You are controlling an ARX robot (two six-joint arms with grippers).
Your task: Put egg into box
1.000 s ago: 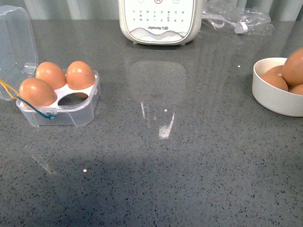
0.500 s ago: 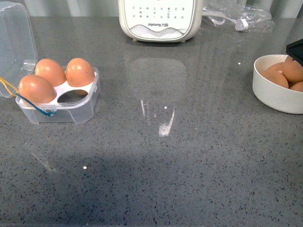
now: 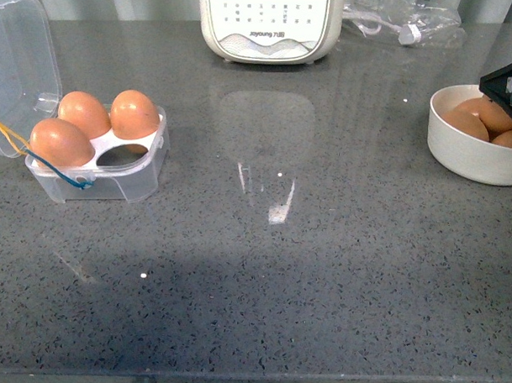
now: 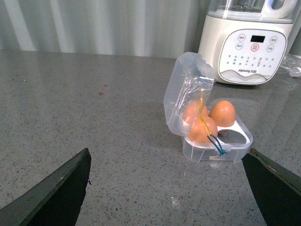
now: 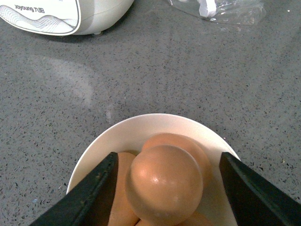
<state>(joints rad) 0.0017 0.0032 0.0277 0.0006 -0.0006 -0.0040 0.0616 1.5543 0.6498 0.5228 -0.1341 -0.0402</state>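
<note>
Right wrist view: right gripper point(image 5: 167, 155) has its jaws wide apart and holds nothing. We see one finger on each side of the top egg point(image 5: 164, 186), with a gap on both sides and no contact. We can't tell the height above it. The egg sits on top of the pile in the white bowl point(image 5: 141, 127), with other eggs point(image 5: 190, 147) under and behind it.

In the front view this gripper is only a dark corner over the bowl at the frame edge. The bowl sits on the right-arm side of the Joyoung blender point(image 3: 271, 23), nearer to us and well apart from it.

Left gripper point(image 4: 168, 151) is also spread wide and empty, over the grey speckled counter point(image 3: 276, 275). It faces the box point(image 4: 218, 149), which is clear of both fingers, and the blender stands behind the box.

The box is on the blender's left-arm side, nearer to us and well apart from it. Its clear lid point(image 4: 186, 94) is open and stands up on the side away from the blender. There are three boxed eggs point(image 3: 134, 113) in the white insert. The fourth hole point(image 3: 120, 157) is empty; it is in the row nearer us, on the blender's side. The yellow and blue elastic loops point(image 4: 212, 141) hang across the boxed egg farthest from the blender.

A clear plastic bag point(image 3: 401, 22) lies just beside the blender on its right-arm side.
</note>
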